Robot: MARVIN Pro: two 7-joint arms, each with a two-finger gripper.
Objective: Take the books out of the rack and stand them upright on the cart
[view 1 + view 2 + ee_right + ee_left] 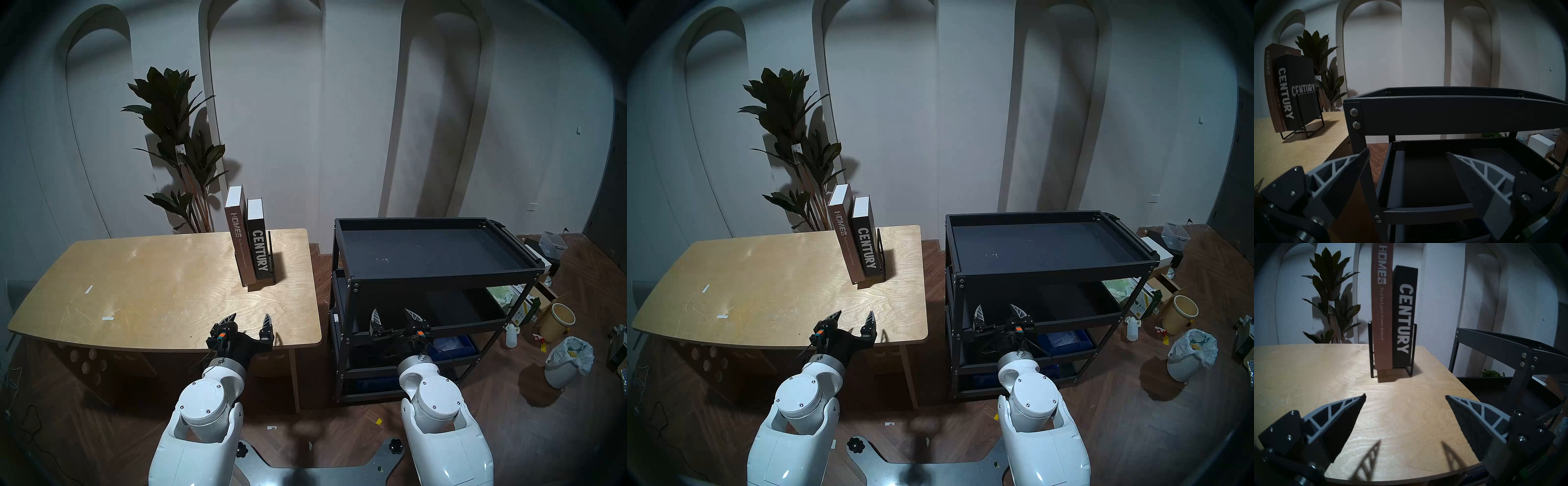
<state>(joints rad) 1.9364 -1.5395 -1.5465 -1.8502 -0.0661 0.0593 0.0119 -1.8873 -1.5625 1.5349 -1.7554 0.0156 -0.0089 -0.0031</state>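
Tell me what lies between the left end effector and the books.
Only bare wooden table: the left wrist view shows nothing between the open left end effector and the books in their rack.

Counted: 2 books, brown "HOMES" hardcover (238, 234) & black "CENTURY" hardcover (259, 246); 1 wire rack (1411, 351); 1 four-tier cart (441, 273); 1 wooden table (152, 281); 2 grippers, left gripper (249, 318) & right gripper (395, 314); 1 potted plant (173, 135).

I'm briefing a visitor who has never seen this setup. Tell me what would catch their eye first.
Two thick hardcover books, a tall brown one lettered HOMES and a shorter black one lettered CENTURY, stand upright in a thin black wire rack at the far right of the light wooden table. Beside it stands a large black four-tier metal cart. Both hands, left hand and right hand, hang open, holding nothing.
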